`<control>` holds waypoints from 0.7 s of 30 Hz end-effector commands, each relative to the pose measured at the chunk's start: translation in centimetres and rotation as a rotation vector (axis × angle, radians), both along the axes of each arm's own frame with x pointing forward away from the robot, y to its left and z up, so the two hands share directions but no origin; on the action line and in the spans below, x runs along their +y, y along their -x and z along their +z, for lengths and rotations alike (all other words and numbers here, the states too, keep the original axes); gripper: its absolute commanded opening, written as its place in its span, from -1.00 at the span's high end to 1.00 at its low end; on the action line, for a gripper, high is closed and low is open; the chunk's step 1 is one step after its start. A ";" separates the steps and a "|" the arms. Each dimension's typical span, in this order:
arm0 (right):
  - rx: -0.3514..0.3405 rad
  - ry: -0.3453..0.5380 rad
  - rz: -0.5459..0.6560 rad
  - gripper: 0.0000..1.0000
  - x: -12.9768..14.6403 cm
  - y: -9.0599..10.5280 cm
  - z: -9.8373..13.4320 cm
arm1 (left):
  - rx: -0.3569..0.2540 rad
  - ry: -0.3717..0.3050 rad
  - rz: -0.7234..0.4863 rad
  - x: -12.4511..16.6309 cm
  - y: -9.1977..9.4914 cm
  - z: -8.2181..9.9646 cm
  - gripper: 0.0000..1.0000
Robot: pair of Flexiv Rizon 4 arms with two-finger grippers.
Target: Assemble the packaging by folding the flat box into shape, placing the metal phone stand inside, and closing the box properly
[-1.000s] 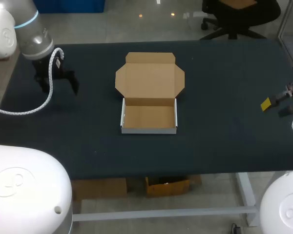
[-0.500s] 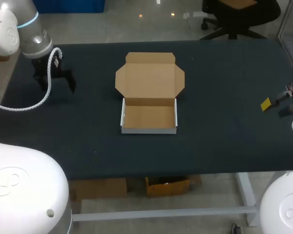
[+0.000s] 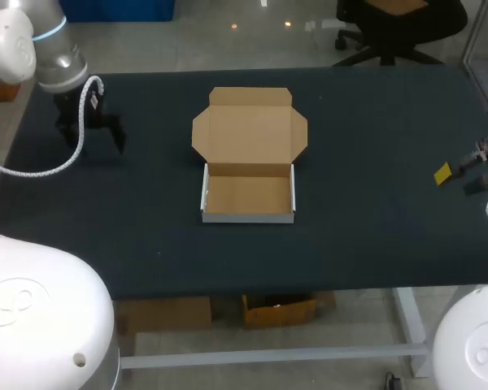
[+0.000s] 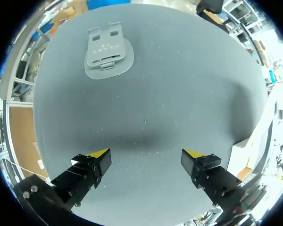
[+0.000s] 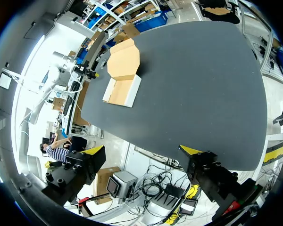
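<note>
Box (image 3: 250,154) stays put; left hand (image 3: 92,138) has drifted slightly away.

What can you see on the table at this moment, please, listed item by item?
box: one, brown inside with white outer walls, at mid-table; tray folded up and empty, lid lying open behind it.
stand: one, grey metal, on the table ahead of the left gripper, apart from it.
table: one, dark top, bearing both things.
left gripper: one, black with yellow tips, open, empty, above the table's left side.
right gripper: one, black with yellow tips, open, empty, by the table's right edge, far from the box.
</note>
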State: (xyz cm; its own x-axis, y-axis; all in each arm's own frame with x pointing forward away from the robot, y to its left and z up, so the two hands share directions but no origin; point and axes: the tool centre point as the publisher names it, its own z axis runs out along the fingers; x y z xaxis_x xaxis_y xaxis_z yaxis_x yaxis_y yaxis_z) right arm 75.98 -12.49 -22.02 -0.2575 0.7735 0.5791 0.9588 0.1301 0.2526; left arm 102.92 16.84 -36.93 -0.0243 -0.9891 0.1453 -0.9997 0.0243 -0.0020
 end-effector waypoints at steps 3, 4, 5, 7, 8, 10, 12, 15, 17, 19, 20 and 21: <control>0.003 -0.002 0.002 -1.00 -0.1 0.1 0.2 | 0.008 -0.003 -0.001 0.0 -0.2 0.0 -1.00; 0.003 -0.002 0.002 -1.00 -0.1 0.1 0.2 | 0.008 -0.003 -0.001 0.0 -0.2 0.0 -1.00; 0.003 -0.002 0.002 -1.00 -0.1 0.1 0.2 | 0.008 -0.003 -0.001 0.0 -0.2 0.0 -1.00; 0.003 -0.002 0.002 -1.00 -0.1 0.1 0.2 | 0.008 -0.003 -0.001 0.0 -0.2 0.0 -1.00; 0.003 -0.002 0.002 -1.00 -0.1 0.1 0.2 | 0.008 -0.003 -0.001 0.0 -0.2 0.0 -1.00; 0.003 -0.002 0.002 -1.00 -0.1 0.1 0.2 | -0.005 -0.012 -0.009 0.0 -0.3 0.1 -1.00; 0.003 -0.002 0.002 -1.00 -0.1 0.1 0.2 | -0.006 -0.001 -0.007 0.2 -0.5 0.2 -1.00; 0.003 -0.002 0.002 -1.00 -0.1 0.1 0.2 | -0.014 -0.002 -0.011 0.5 -1.0 0.0 -1.00; 0.003 -0.002 0.002 -1.00 -0.1 0.1 0.2 | -0.026 -0.025 -0.016 0.6 -1.3 -0.2 -1.00; 0.003 -0.002 0.002 -1.00 -0.1 0.1 0.2 | -0.034 -0.040 -0.021 0.7 -1.7 -0.4 -1.00; 0.003 -0.002 0.002 -1.00 -0.1 0.1 0.2 | -0.037 -0.043 -0.026 0.7 -1.8 -0.5 -1.00; 0.003 -0.002 0.002 -1.00 -0.1 0.1 0.2 | -0.039 -0.047 -0.026 0.8 -2.0 -0.6 -1.00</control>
State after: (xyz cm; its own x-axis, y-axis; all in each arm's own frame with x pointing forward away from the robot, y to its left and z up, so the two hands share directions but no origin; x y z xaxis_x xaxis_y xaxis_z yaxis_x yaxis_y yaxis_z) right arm 75.98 -12.49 -22.02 -0.2576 0.7735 0.5790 0.9588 0.1302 0.2526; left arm 104.44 17.90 -37.21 -0.0563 -0.9928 0.1057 -0.9976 0.0517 -0.0462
